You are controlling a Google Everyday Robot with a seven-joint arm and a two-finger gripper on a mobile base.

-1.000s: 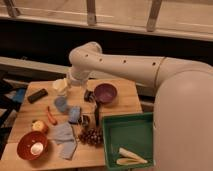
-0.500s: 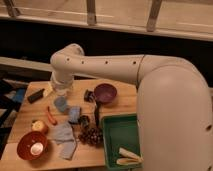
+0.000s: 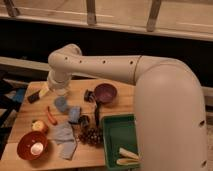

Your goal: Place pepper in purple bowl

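The pepper (image 3: 51,115) is a slender red-orange chili lying on the left part of the wooden table (image 3: 87,155). The purple bowl (image 3: 105,92) stands at the back middle of the table, to the right of the pepper, and looks empty. The big white arm reaches in from the right and bends down over the table's back left. My gripper (image 3: 59,90) is at the arm's lower end, behind and above the pepper and left of the bowl.
Two blue cups (image 3: 61,104) (image 3: 74,114) stand between pepper and bowl. An apple-like fruit (image 3: 39,126), a red-orange bowl (image 3: 32,145), a blue cloth (image 3: 64,138), grapes (image 3: 91,136) and a green tray (image 3: 122,142) fill the front. A black object (image 3: 33,97) lies at back left.
The arm has swung left, from above the table's back middle to above its back left. The objects on the table have not moved.
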